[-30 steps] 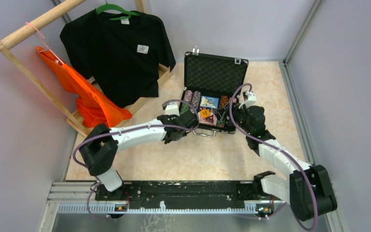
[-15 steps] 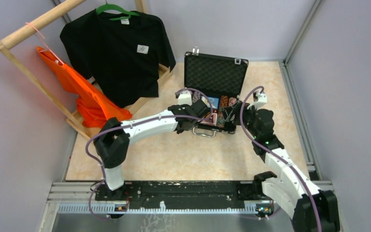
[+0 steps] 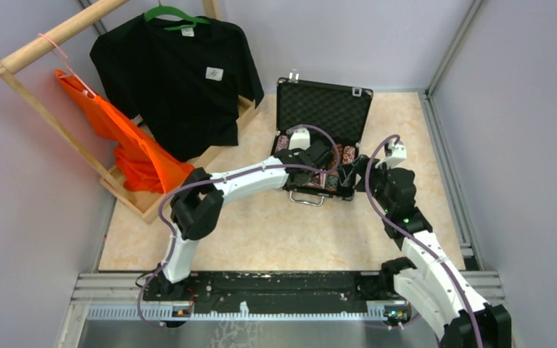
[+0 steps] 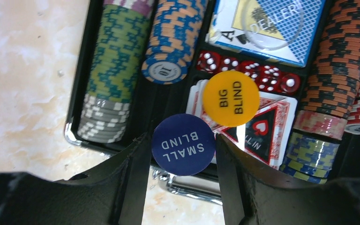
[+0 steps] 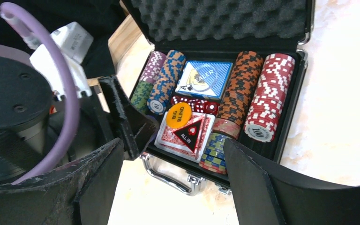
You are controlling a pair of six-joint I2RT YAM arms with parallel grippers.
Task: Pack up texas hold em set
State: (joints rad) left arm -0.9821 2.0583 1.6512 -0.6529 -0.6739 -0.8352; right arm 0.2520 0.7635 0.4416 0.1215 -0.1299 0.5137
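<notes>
Pinching the blue token [image 4: 183, 144], the left fingers [image 4: 131, 164] are hovering over the open case [image 5: 225, 18] at the table's far edge. It is probably needing a low, flat release onto the cards [image 4: 281, 112] beside the yellow token [image 4: 230, 98]. The right fingers [image 5: 248, 178] are hanging spread, empty.

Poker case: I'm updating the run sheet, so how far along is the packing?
Nearly done. The chip rows, blue deck, red-backed cards, red dice and big blind token already sit in the case. In hand: the left fingers grip the small blind token over the case's front edge. Left: just drop it in; the foam-lined lid stands open.
</notes>
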